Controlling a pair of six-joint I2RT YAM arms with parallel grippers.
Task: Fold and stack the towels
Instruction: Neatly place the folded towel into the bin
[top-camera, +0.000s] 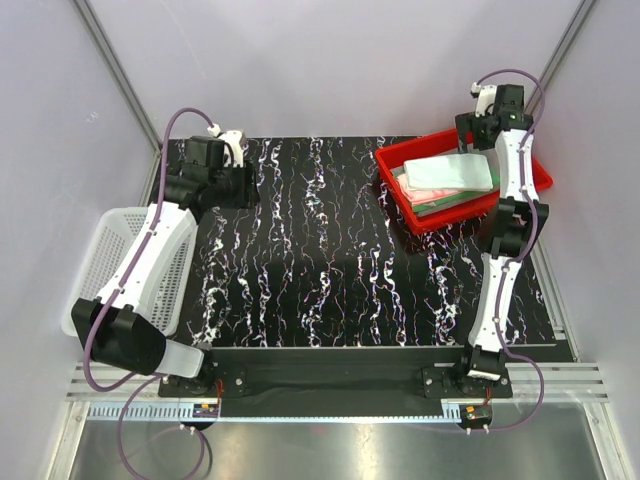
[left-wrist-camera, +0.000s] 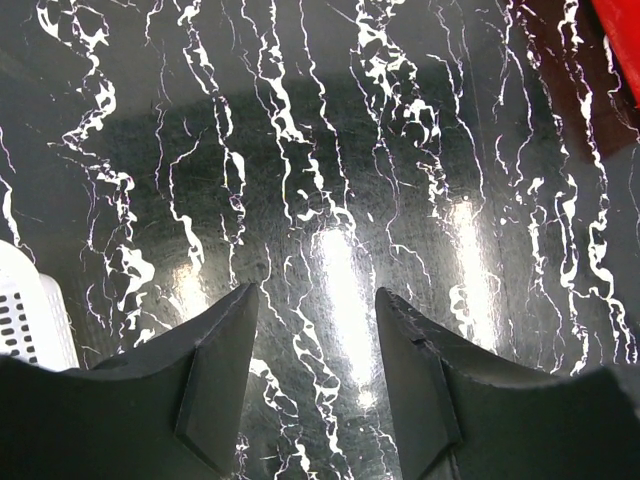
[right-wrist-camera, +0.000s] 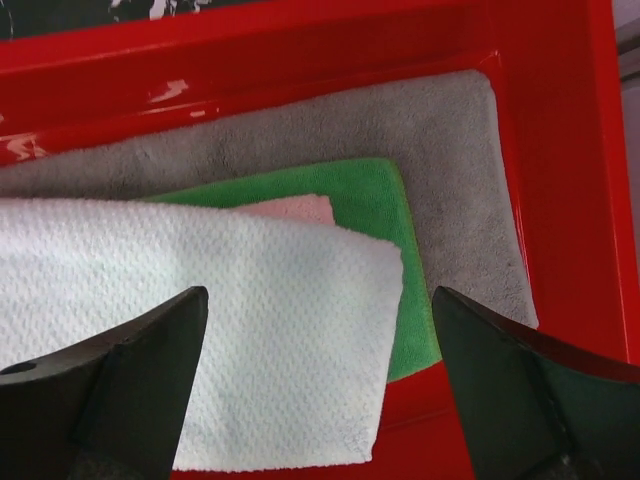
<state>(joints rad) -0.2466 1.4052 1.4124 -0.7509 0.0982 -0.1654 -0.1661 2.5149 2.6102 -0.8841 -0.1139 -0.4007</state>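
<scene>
The towels lie folded in one stack in the red tray (top-camera: 398, 205) at the back right. In the right wrist view the pale blue-white towel (right-wrist-camera: 230, 330) is on top, above the pink towel (right-wrist-camera: 295, 208), the green towel (right-wrist-camera: 370, 190) and the grey towel (right-wrist-camera: 450, 150) at the bottom. My right gripper (right-wrist-camera: 318, 292) hangs open over the stack (top-camera: 450, 178), jaws wide, touching nothing. My left gripper (left-wrist-camera: 317, 290) is open above bare table at the back left (top-camera: 228, 182), holding nothing.
A white lattice basket (top-camera: 135, 265) stands at the table's left edge, beside the left arm; its corner (left-wrist-camera: 30, 320) shows in the left wrist view. The black marbled table (top-camera: 320, 260) lies between the arms. The tray's rim (right-wrist-camera: 570, 150) rises around the stack.
</scene>
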